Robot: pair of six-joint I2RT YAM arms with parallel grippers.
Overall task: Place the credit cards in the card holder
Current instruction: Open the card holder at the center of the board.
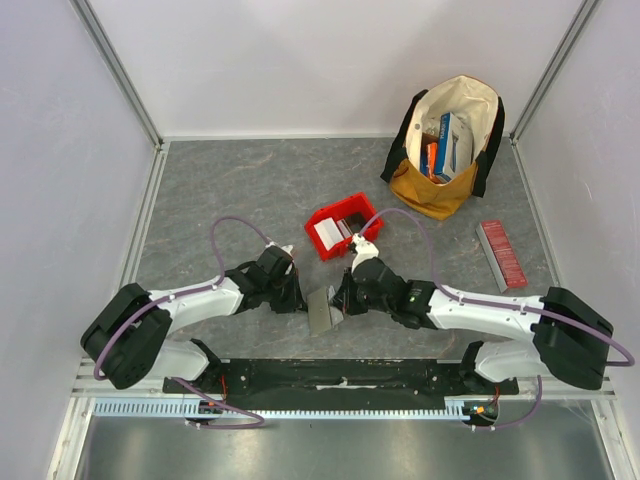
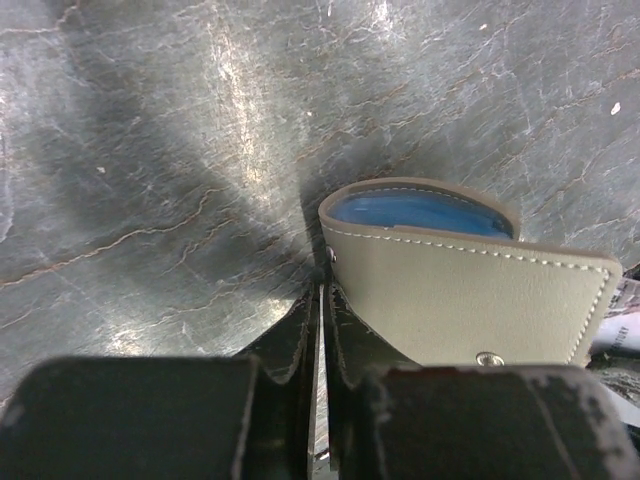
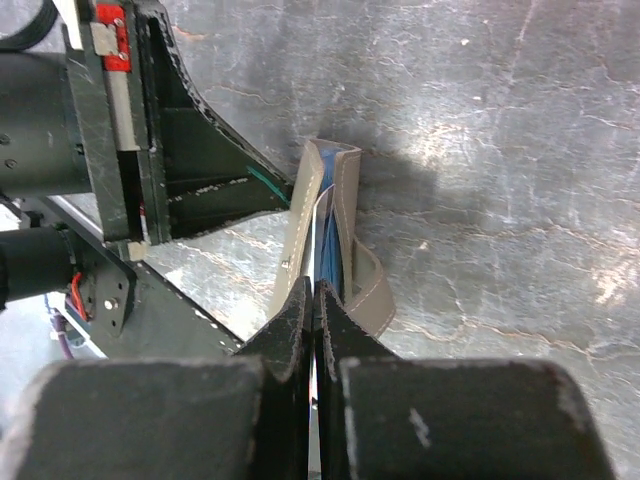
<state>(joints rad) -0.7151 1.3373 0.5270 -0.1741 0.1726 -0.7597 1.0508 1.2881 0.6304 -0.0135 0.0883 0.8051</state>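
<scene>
The grey-olive card holder point(image 1: 322, 312) stands on edge between my two grippers near the table's front. In the left wrist view the card holder point(image 2: 470, 295) bulges open with a blue credit card point(image 2: 420, 212) inside. My left gripper point(image 2: 322, 290) is shut on nothing beside the holder's corner. My right gripper point(image 3: 316, 290) is shut on a thin pale credit card point(image 3: 318, 245) whose far end runs into the card holder point(image 3: 347, 195) beside the blue card point(image 3: 329, 240). From above, the left gripper point(image 1: 300, 298) and right gripper point(image 1: 343, 297) face each other across the holder.
A red plastic bin point(image 1: 340, 228) holding white cards sits just behind the grippers. A tan and white bag point(image 1: 450, 140) with colourful boxes stands at the back right. A long red ribbed box point(image 1: 502, 253) lies at the right. White walls enclose the table.
</scene>
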